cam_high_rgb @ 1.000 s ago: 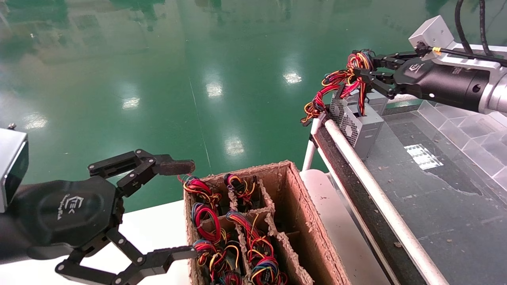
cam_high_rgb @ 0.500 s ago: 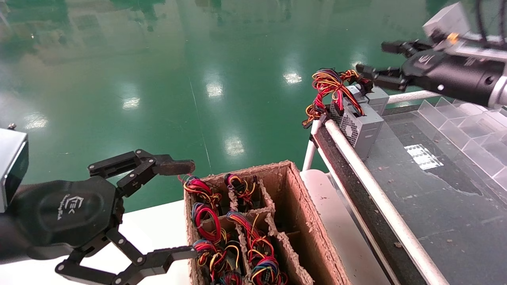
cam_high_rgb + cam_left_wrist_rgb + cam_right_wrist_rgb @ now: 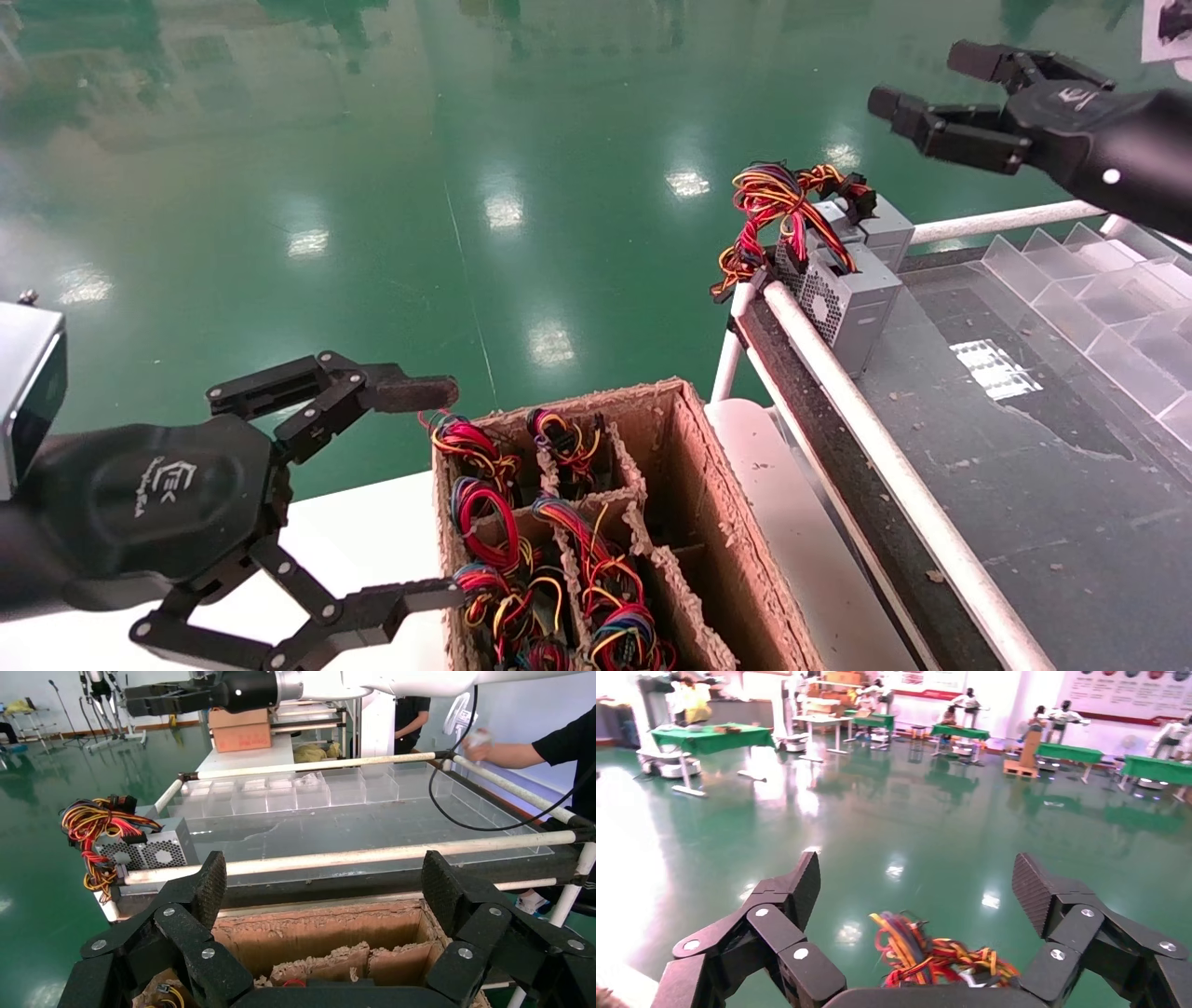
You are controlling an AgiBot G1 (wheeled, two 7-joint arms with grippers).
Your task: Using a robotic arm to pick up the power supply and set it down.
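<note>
- Left gripper [image 3: 438, 494] sits nearest the camera, low at the left of the head view, its black link fingers spread wide and holding nothing; the upper fingertip reaches over the far-left corner of the cardboard box [image 3: 708, 522].
- From the left wrist view, the same gripper [image 3: 323, 896] frames the box's ragged brown wall [image 3: 330, 934] between its two spread fingers.
- Inside the cardboard box, the left-hand compartments hold coiled red, yellow, orange and blue wire bundles [image 3: 507, 536]; the long right-hand compartment shows only bare cardboard.
- Beyond the box runs a white tube rail [image 3: 866, 419] edging a dark, glossy tray surface [image 3: 1024, 447], with clear plastic dividers [image 3: 1108, 289] along its far side.
- Farther on, the power supply [image 3: 852, 289] rests on that surface at the far-left corner, just behind the rail, vent face toward the rail; its wire bundle [image 3: 773, 210] is heaped on top and spills over the corner.
- Right gripper [image 3: 922, 89] hangs in the air above and to the right of the power supply, well clear of it, fingers parted and empty.
- Its own wrist view shows the spread fingers [image 3: 800, 888] with the coloured wires [image 3: 933, 952] lying below, untouched, and green floor [image 3: 912, 825] beyond.
</note>
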